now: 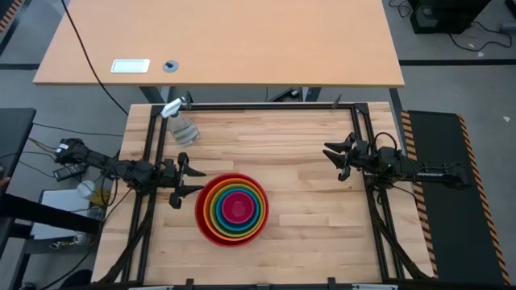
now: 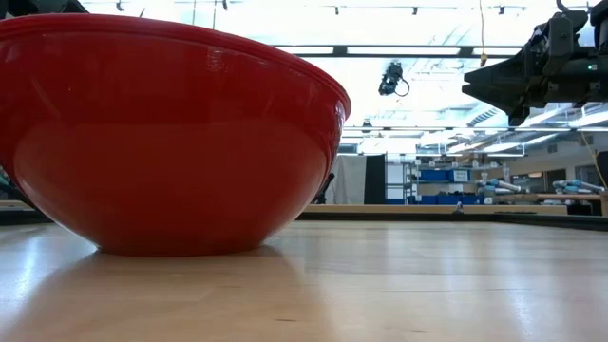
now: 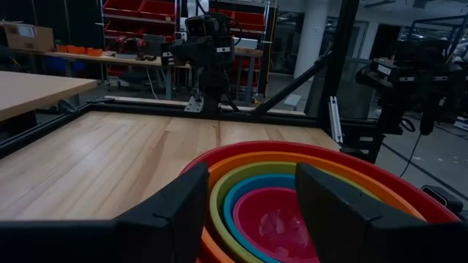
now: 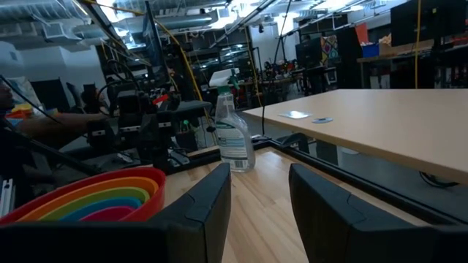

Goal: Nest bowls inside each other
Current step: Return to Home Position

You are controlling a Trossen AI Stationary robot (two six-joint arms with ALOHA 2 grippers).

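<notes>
The bowls [image 1: 232, 208] sit nested as one stack near the table's near edge, left of centre: red outermost, then orange, olive green and blue, with pink [image 1: 236, 209] innermost. The red bowl [image 2: 171, 133] rests on its base on the wood. My left gripper [image 1: 184, 182] stands open just left of the stack, above the table, its fingers [image 3: 172, 215] pointing at the bowls [image 3: 292, 204] without touching them. My right gripper [image 1: 339, 159] stands open at the table's right side, far from the bowls [image 4: 95, 197], and holds nothing.
A clear spray bottle with a white trigger [image 1: 179, 122] stands at the table's far left corner, also visible as the spray bottle [image 4: 234, 135] in the right wrist view. A black frame rail [image 1: 266, 105] runs along the table's far edge. Bare wood [image 1: 298, 161] lies between the stack and my right gripper.
</notes>
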